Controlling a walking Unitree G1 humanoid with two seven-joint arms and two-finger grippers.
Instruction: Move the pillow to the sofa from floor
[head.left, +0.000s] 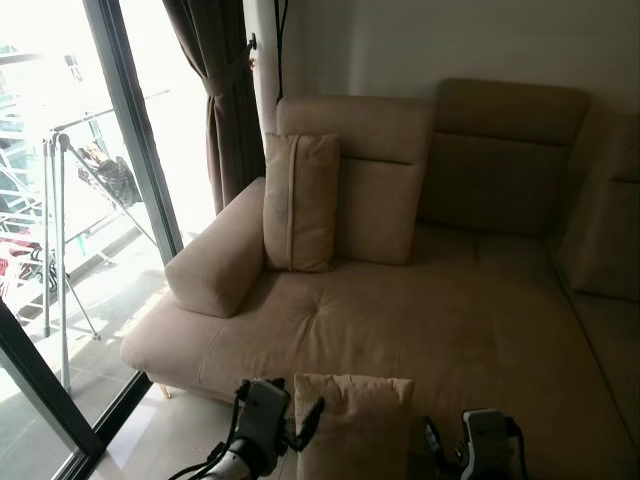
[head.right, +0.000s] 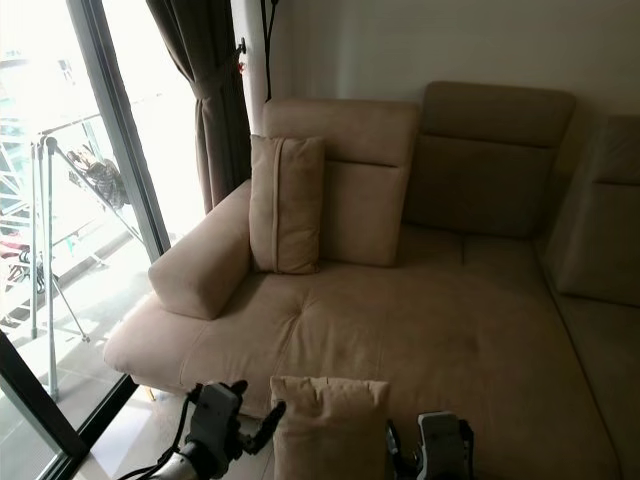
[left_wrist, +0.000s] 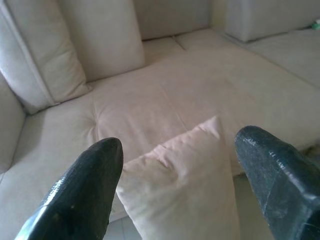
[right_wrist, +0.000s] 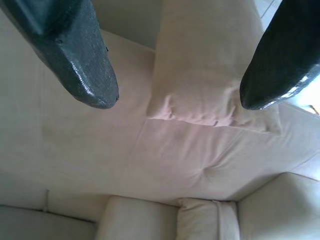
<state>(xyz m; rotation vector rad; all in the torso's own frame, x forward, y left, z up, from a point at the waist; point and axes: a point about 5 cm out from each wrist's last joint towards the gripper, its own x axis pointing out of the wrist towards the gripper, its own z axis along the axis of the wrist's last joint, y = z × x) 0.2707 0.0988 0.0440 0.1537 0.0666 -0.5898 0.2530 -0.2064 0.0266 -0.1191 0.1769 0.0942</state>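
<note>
Pillow (head.left: 352, 420) is sitting upright at the sofa's (head.left: 420, 310) front edge as we are flanking it, left tool (head.left: 295, 425) and right tool (head.left: 440, 445) both spread wide.

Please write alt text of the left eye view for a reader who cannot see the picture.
A beige pillow stands upright at the front edge of a beige sofa, between the left gripper and the right gripper. A second pillow stands upright against the sofa's backrest beside the armrest, with a dark curtain and a glass door to the left.
</note>
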